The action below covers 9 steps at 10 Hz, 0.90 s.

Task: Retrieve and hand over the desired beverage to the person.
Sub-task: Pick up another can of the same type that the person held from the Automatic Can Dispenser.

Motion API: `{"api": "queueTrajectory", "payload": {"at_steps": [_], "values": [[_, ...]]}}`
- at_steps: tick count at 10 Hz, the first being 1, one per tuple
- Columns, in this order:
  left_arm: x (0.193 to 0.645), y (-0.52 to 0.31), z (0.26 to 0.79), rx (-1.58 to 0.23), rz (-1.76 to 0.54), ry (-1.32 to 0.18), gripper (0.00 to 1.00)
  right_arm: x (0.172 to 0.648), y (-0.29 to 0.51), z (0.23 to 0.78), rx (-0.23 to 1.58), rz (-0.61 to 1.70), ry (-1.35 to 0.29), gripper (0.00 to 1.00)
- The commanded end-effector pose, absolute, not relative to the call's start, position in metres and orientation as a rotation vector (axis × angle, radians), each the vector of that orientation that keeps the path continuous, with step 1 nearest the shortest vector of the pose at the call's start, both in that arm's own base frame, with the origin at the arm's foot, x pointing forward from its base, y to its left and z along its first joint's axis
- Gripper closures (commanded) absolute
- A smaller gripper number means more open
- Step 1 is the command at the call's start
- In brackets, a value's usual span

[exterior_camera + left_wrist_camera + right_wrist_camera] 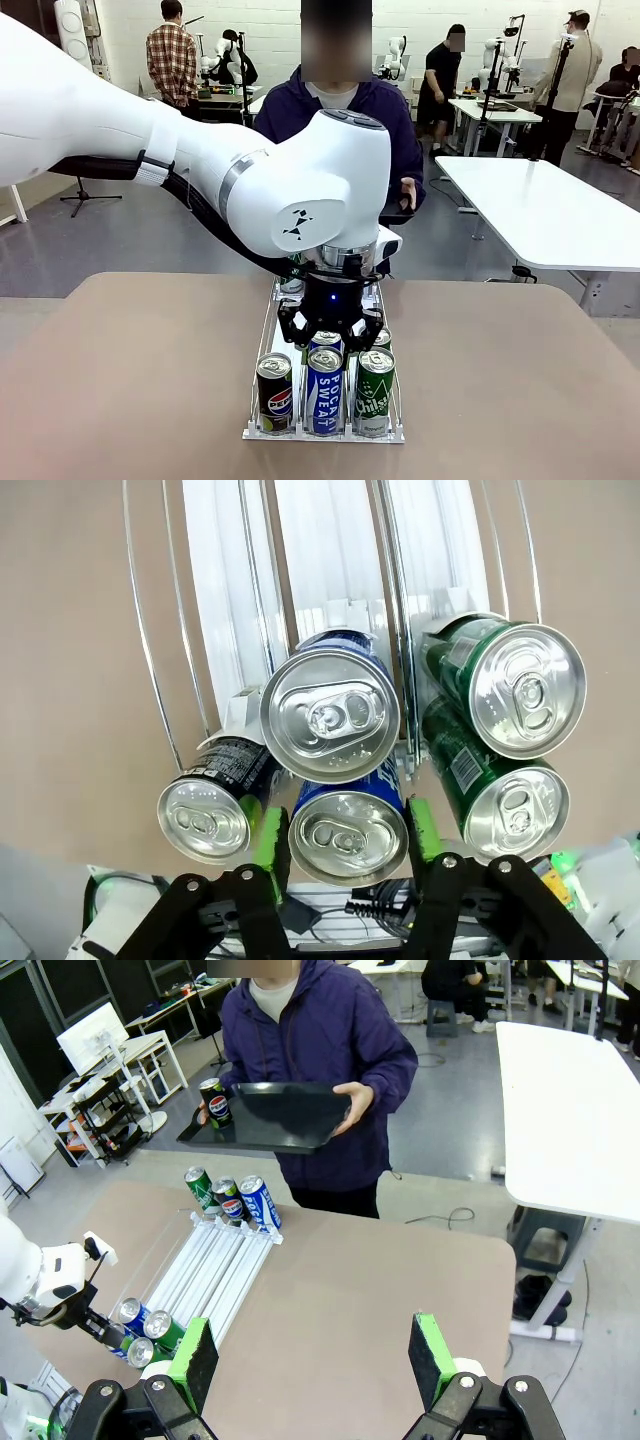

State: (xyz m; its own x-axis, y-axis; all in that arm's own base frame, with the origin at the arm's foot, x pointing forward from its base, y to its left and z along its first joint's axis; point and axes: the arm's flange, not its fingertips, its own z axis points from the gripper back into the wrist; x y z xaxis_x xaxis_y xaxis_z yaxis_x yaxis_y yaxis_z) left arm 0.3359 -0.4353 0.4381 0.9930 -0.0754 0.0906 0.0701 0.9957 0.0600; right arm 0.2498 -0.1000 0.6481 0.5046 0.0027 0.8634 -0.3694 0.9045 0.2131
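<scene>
The left gripper [345, 825] is clamped by its green pads [270, 835] on the sides of a blue can [347, 832] in the middle lane of the white rack [325, 432] on the desk [120, 380]. The can is judged rigid but dentable, smooth and probably full and weighty, best held mid-body. It is crowded by the Pepsi can [205, 815] and green cans [508, 810], while the right gripper [312, 1358] is seen apart and empty, and a black tray [275, 1117] is held by the person [320, 1040].

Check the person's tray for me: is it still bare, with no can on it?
No, a Pepsi can already stands at one end of the black tray the person holds.
</scene>
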Motion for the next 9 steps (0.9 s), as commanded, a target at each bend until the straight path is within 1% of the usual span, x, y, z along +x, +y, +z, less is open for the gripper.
{"api": "queueTrajectory", "payload": {"at_steps": [1,3,4,6,9], "values": [[0.338,-0.438,0.438,0.078,-0.062,-0.065,1.00,0.252,-0.099,0.647,0.417,0.240,-1.024,0.00],[0.333,-0.434,0.454,0.067,-0.063,-0.097,1.00,0.252,-0.099,0.647,0.417,0.240,-1.024,0.00],[0.323,-0.427,0.479,0.070,-0.060,-0.123,0.46,0.252,-0.099,0.647,0.417,0.240,-1.024,0.00],[0.298,-0.405,0.543,0.045,-0.087,-0.169,0.46,0.252,-0.099,0.647,0.417,0.240,-1.024,0.00],[0.285,-0.372,0.641,-0.067,-0.043,-0.182,0.46,0.252,-0.099,0.647,0.417,0.240,-1.024,0.00]]}}
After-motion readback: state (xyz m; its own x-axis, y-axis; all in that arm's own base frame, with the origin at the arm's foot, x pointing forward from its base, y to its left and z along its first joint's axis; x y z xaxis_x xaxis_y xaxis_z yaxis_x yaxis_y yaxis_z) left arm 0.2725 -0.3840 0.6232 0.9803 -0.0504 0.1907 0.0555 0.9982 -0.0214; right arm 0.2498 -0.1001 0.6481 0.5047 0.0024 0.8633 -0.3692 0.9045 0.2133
